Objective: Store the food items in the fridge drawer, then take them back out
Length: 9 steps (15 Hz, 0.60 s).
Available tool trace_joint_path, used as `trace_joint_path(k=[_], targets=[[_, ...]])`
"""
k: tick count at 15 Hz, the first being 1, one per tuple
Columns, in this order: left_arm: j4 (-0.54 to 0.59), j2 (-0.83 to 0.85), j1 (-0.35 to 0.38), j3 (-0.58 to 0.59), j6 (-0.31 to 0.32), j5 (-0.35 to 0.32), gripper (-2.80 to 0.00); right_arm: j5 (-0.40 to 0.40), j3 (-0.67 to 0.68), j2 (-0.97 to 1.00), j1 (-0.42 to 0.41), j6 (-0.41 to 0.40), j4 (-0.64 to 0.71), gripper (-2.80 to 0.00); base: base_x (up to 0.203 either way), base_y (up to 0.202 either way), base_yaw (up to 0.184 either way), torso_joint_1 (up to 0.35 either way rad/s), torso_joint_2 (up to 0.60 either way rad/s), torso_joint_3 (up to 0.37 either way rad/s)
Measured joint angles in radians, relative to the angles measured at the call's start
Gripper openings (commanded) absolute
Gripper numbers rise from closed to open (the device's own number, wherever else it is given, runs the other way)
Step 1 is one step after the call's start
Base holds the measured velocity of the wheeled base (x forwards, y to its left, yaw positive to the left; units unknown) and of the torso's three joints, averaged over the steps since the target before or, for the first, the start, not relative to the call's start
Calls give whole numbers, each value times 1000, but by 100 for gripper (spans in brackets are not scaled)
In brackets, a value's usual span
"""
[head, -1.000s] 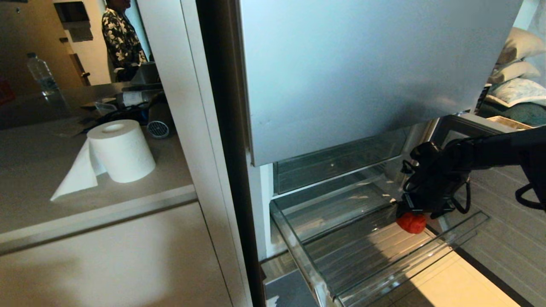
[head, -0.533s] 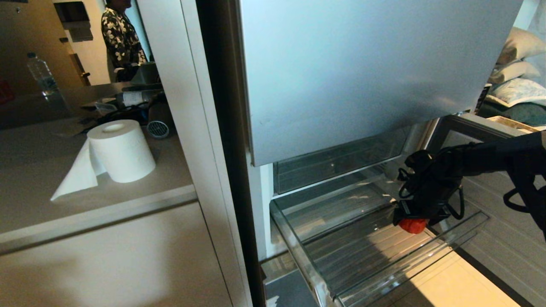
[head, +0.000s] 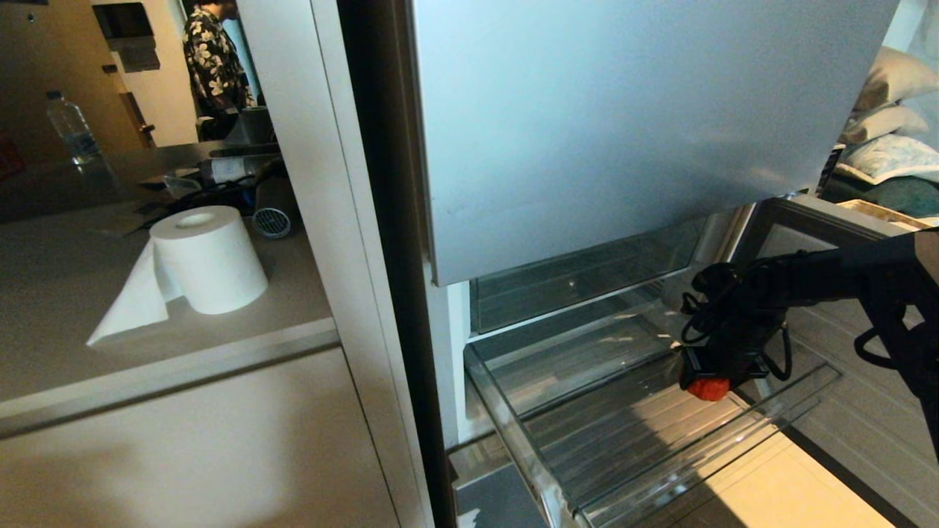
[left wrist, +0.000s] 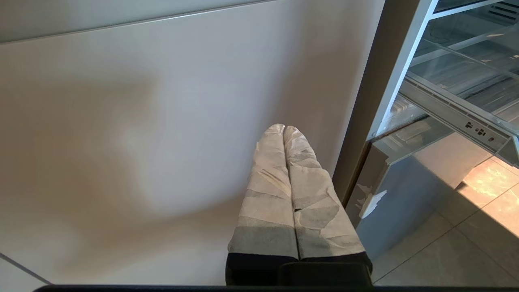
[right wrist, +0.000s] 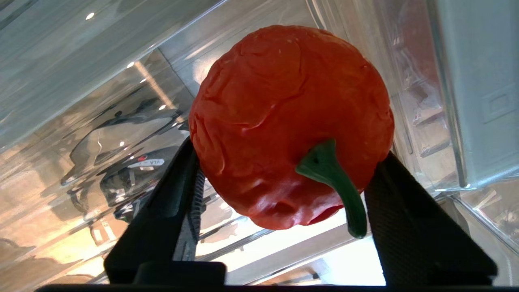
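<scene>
Head view: right gripper (head: pixel 709 381) above fridge drawer (head: pixel 638 433)

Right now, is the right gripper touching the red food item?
Touching. In the right wrist view both black fingers press against the sides of the red food item, with no gap, over the fridge drawer.

the fridge drawer (head: pixel 733 440) stands pulled out and open on top, so its ribbed floor can be reached from above and from the front. the right tool (head: pixel 708 381) fills the far right part of that space, low over the floor with a red pepper (head: pixel 709 389) between its fingers. the fridge door (head: pixel 623 125) hangs above the drawer's back half and limits headroom there. the clear-fronted compartment (head: pixel 579 279) closes off the rear. the drawer's clear front lip (head: pixel 704 469) and left wall (head: pixel 506 425) fence the sides. the left tool (left wrist: pixel 284 129), fingers pressed together, sits close before a pale cabinet panel (left wrist: pixel 142 121), beside the fridge's edge (left wrist: pixel 389 69).
</scene>
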Motion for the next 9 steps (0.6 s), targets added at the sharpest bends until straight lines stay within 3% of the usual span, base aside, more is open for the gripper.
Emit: trace_joint_path(k=[9], targets=[[0,0,0,0,0,0,-280,14,46,-159,29,17,-3,-280,0,0,0,0,0,0]])
